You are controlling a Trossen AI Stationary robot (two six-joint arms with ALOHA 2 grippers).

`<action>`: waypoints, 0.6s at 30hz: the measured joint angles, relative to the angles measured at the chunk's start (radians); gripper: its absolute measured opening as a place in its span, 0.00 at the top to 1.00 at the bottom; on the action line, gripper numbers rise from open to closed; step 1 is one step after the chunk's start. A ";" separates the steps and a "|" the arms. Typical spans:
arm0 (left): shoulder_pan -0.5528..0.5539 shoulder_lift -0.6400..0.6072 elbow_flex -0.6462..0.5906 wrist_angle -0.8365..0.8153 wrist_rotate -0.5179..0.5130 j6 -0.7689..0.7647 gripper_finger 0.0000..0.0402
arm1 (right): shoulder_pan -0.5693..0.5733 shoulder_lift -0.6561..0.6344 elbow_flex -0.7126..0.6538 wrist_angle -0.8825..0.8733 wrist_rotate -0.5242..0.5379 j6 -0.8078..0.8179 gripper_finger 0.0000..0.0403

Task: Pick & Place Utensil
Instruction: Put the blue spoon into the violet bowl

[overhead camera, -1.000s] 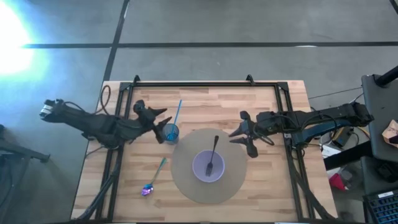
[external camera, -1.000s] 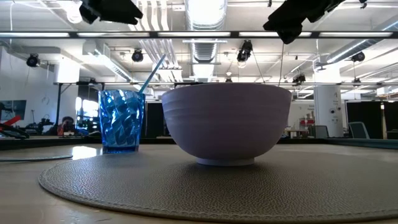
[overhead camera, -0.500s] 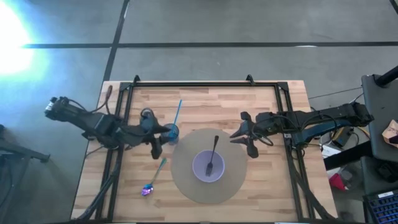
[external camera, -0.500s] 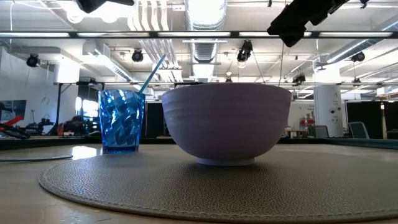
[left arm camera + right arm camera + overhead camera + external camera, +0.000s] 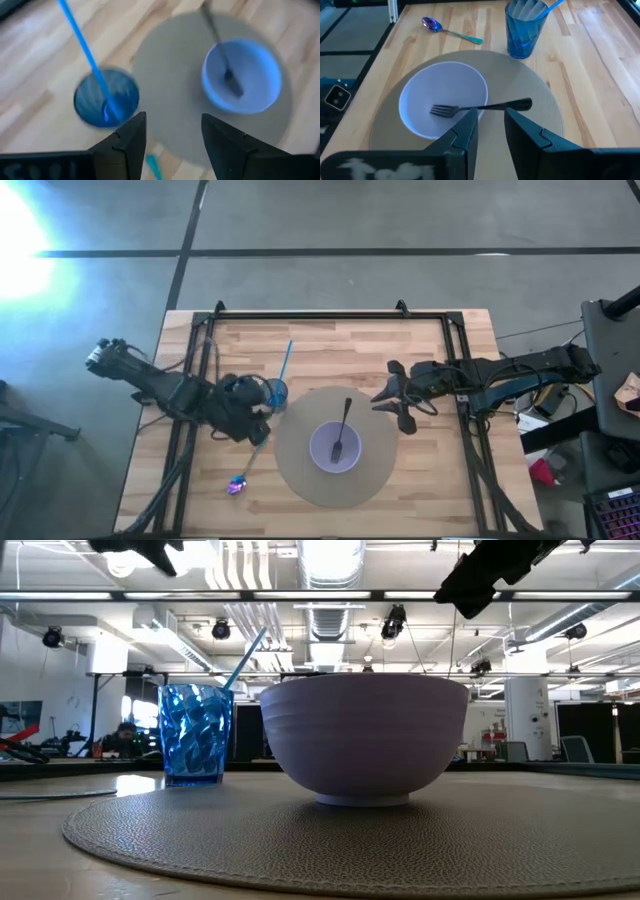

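On the wooden table [image 5: 350, 345] sits the round grey placemat [image 5: 300, 470], and dead centre on it the pale bowl [image 5: 335, 447]. Look inside: a dark fork [image 5: 342, 426] is in there already, tines down in the bowl, handle resting over the far rim. So one utensil looks placed.

What's left, by my reading, is the spoon [image 5: 246, 468], teal handle and shiny bowl, lying on bare wood just off the mat's left edge, untouched. The blue tumbler [image 5: 274, 393] with its straw [image 5: 283, 361] stands just beyond it, on the far side.

The left arm reaches in from the left, and the left gripper [image 5: 255, 423] hovers above the spoon's handle end, right beside the tumbler. Its fingers [image 5: 131, 139] are spread, nothing between them.

Over on the right, the right gripper [image 5: 392, 396] waits at the mat's right edge, fingers parted and empty, pointing toward the bowl.
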 joint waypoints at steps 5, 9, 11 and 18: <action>-0.047 0.075 -0.022 -0.041 0.085 -0.176 0.55 | 0.000 0.000 0.000 -0.018 0.000 -0.015 0.78; -0.077 0.145 -0.024 -0.055 0.146 -0.275 0.55 | 0.000 0.000 0.000 -0.019 0.000 -0.027 0.81; -0.090 0.170 -0.024 -0.059 0.177 -0.305 0.55 | 0.000 0.000 0.000 -0.019 0.000 -0.026 0.82; -0.153 0.230 -0.024 -0.060 0.234 -0.414 0.55 | 0.000 0.000 0.000 -0.033 0.000 -0.026 0.82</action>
